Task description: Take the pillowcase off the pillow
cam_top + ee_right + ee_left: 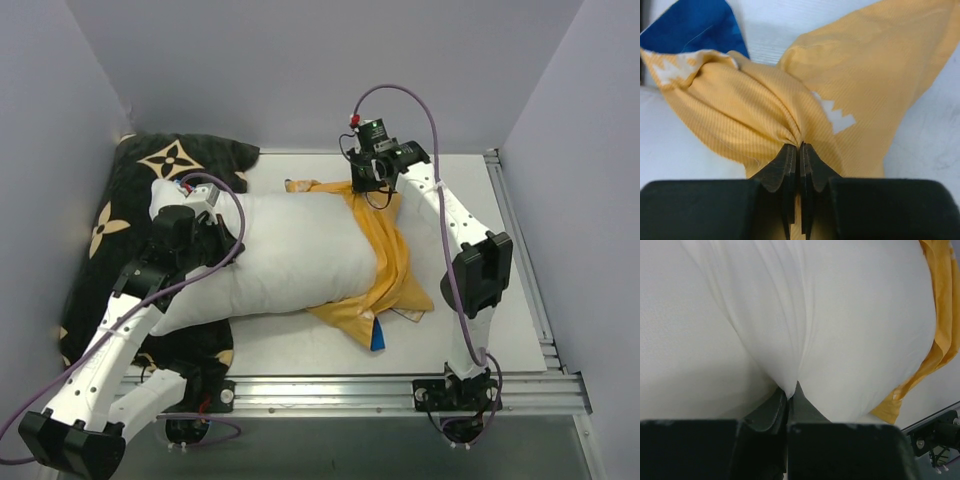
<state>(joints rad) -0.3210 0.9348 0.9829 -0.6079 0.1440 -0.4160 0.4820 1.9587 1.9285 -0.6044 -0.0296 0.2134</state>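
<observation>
The white pillow [285, 255] lies across the table, most of it bare. The pillowcase [388, 270], turned orange-yellow side out with a bit of blue showing at its near edge, still wraps the pillow's right end. My left gripper [205, 215] is shut on a pinch of the pillow [790, 340] at its left end, and the pillowcase [940, 315] shows at the right edge of the left wrist view. My right gripper [372, 190] is at the far right end, shut on a bunched fold of the pillowcase [765, 105].
A black pillow with tan flower marks [150, 180] lies under the white pillow's left end, against the left wall. A metal rail [350, 385] runs along the table's near edge and another [520, 250] along its right side. Grey walls close in the back and sides.
</observation>
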